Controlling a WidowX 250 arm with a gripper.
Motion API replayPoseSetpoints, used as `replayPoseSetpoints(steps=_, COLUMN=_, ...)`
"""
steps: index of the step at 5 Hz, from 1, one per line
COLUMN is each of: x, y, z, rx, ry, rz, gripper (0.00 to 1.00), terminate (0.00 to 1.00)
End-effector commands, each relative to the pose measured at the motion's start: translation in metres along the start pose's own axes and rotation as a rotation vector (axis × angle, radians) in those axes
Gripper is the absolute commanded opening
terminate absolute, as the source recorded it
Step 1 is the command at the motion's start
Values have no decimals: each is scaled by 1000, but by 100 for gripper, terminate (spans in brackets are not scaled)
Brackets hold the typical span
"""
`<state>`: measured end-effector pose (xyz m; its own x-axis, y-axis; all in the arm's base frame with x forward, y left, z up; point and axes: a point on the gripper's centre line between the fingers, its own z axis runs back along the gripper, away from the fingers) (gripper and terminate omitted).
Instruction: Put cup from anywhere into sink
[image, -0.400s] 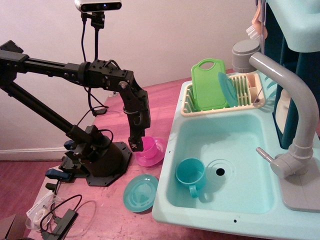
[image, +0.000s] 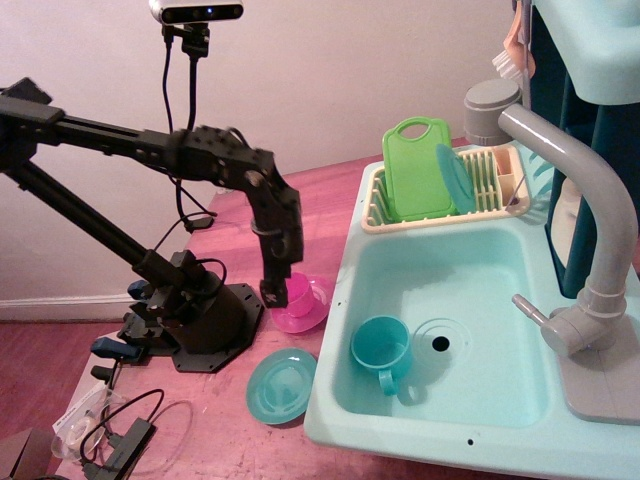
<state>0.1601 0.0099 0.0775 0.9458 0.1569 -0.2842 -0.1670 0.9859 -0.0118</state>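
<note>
The small pink cup stands upright on a flat pink saucer on the reddish table, just left of the sink. My gripper points down at the cup's left rim, low over the saucer. Its dark fingers look open, with one at the cup's left side; the other is hard to make out. The aqua sink lies to the right with a round drain hole and a grey faucet.
A teal handled mug stands inside the sink near the drain. A teal plate lies on the table in front of the saucer. A cream dish rack with a green cutting board sits behind the sink. The arm's black base is at the left.
The arm has dropped slightly and shifted a little right, bringing the gripper closer against the pink cup. The cup and saucer have not moved.
</note>
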Motion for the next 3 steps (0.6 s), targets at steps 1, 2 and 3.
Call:
replayPoseSetpoints(steps=1, x=14, y=-3, z=-18, rx=-13, ry=24, rz=-34, gripper=100, terminate=0)
replayPoseSetpoints(steps=2, x=25, y=-7, z=-27, rx=-18, ry=30, rz=-57, gripper=100, terminate=0)
replayPoseSetpoints(steps=3, x=33, y=-10, z=-33, rx=-21, ry=39, rz=-76, gripper=100, terminate=0)
